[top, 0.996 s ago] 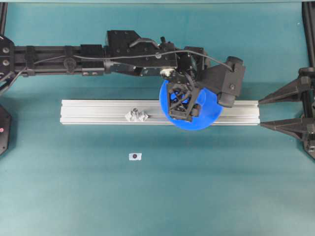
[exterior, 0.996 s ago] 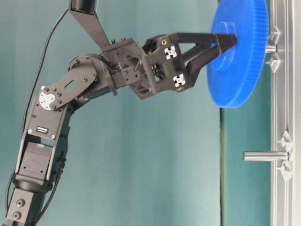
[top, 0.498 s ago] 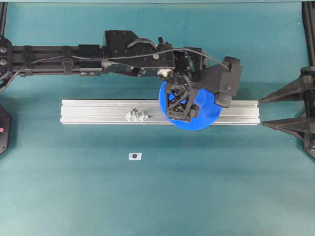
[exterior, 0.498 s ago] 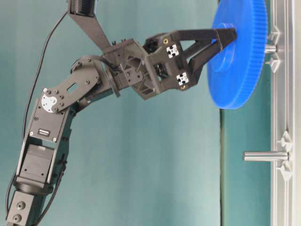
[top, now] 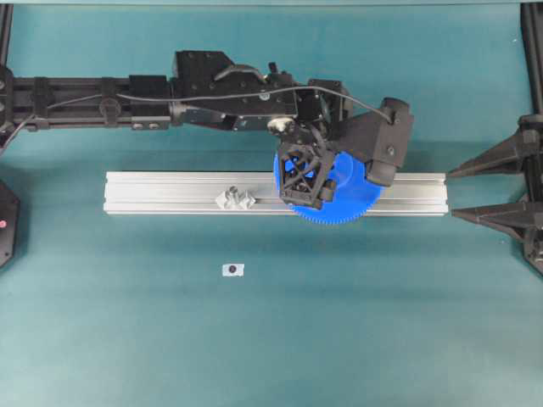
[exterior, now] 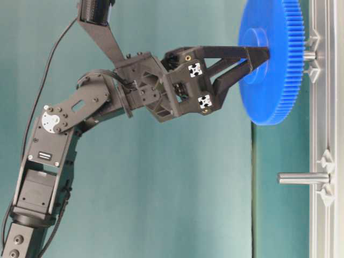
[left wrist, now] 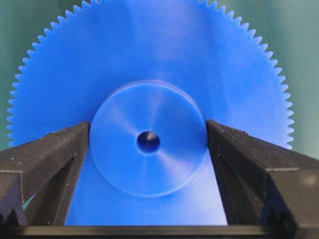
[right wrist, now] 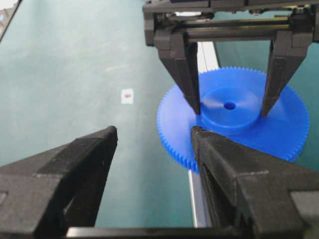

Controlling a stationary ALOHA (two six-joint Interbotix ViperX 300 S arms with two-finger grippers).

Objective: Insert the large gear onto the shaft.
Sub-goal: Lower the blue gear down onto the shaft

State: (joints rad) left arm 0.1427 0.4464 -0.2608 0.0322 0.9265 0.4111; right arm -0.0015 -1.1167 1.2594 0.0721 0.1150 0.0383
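Observation:
The large gear (top: 348, 199), a bright-blue toothed disc, hangs over the right part of the aluminium rail (top: 170, 193). My left gripper (left wrist: 148, 124) is shut on its raised hub, one finger on each side, and the centre hole lies between them. In the table-level view the gear (exterior: 274, 80) stands almost parallel to the rail. A short stub of the shaft (exterior: 309, 54) shows between gear and rail, and the rest of the shaft is hidden by the gear. My right gripper (right wrist: 154, 132) stands open off the rail's right end with nothing between its fingers.
A second, bare shaft (exterior: 302, 178) stands on the rail left of the gear, with clear base pieces (top: 234, 199). A small white tag (top: 232, 270) lies on the teal mat in front of the rail.
The left arm has shifted slightly left and the gripper has levelled. The gear has turned flatter towards the rail, and its teeth now look sharp instead of blurred. The right gripper has not moved.

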